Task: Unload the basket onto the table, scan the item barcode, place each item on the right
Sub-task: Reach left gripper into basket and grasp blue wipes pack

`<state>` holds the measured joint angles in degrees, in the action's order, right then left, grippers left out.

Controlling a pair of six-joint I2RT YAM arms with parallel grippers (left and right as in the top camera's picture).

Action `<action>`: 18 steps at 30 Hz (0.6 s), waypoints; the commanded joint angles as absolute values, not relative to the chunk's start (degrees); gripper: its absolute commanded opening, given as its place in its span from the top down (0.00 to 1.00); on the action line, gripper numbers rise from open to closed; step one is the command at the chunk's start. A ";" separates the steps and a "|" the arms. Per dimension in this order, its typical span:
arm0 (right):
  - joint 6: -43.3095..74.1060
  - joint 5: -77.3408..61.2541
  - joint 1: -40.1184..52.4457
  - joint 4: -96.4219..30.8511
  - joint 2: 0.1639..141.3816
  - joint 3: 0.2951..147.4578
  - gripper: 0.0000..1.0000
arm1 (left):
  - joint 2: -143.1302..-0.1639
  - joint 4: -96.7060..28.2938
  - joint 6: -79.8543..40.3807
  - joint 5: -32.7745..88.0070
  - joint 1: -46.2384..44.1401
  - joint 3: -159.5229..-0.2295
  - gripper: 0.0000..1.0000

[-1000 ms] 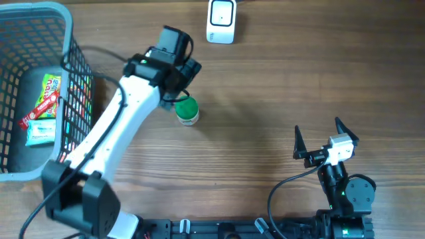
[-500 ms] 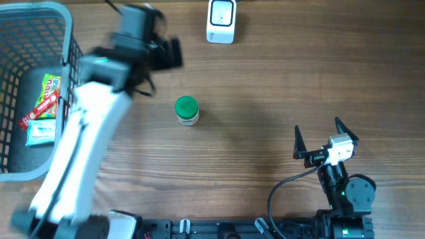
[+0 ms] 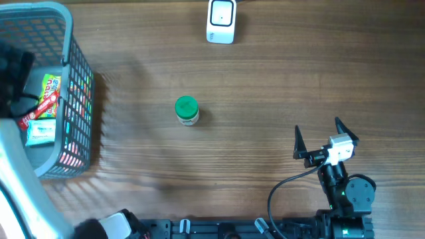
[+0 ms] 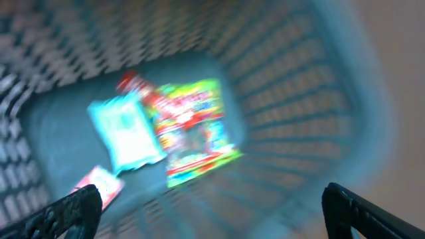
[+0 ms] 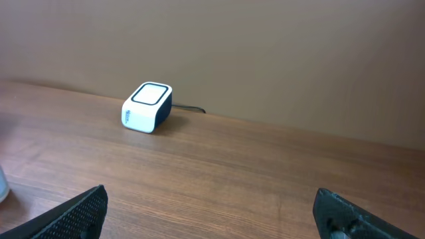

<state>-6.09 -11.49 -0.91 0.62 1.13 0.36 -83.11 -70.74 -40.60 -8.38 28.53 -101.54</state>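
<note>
Left gripper [image 4: 212, 209] hovers over the grey basket [image 3: 78, 106], upper left, jaws spread, empty; right gripper [image 3: 317, 127], lower right, likewise spread. The colourful candy packet [image 4: 192, 126] lies flat inside, touching a pale blue packet [image 4: 123, 133]. The jaws might pinch both or snag the mesh.

A wooden table [image 3: 279, 86] with a brown grain is seen across the whole overhead view. At the left side of that view a grey-blue plastic basket [image 3: 81, 99] with mesh walls is placed on it, open side up. Its inside is shown only blurred in the left wrist view. Behind the table a plain brown wall [image 5: 265, 46] is seen.
</note>
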 commanded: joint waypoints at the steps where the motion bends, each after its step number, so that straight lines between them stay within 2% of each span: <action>1: -6.00 -10.94 -0.60 0.78 1.17 0.30 0.00 | -84.79 -68.79 -43.99 -1.85 35.44 -92.66 0.00; 7: -5.98 -10.96 -0.60 0.78 1.17 0.30 0.00 | -85.01 -57.63 -42.46 0.99 40.99 -77.73 0.00; 11: -6.00 -10.94 -0.60 0.78 1.17 0.30 0.00 | -85.95 -49.23 -37.67 1.06 41.36 -70.24 0.00; 18: -6.00 -10.94 -0.60 0.78 1.17 0.30 0.00 | -92.51 -41.63 -37.74 1.06 41.43 -64.38 0.00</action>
<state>-6.09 -11.49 -0.91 0.62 1.13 0.36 -88.47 -42.59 -39.44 0.38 41.25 -66.08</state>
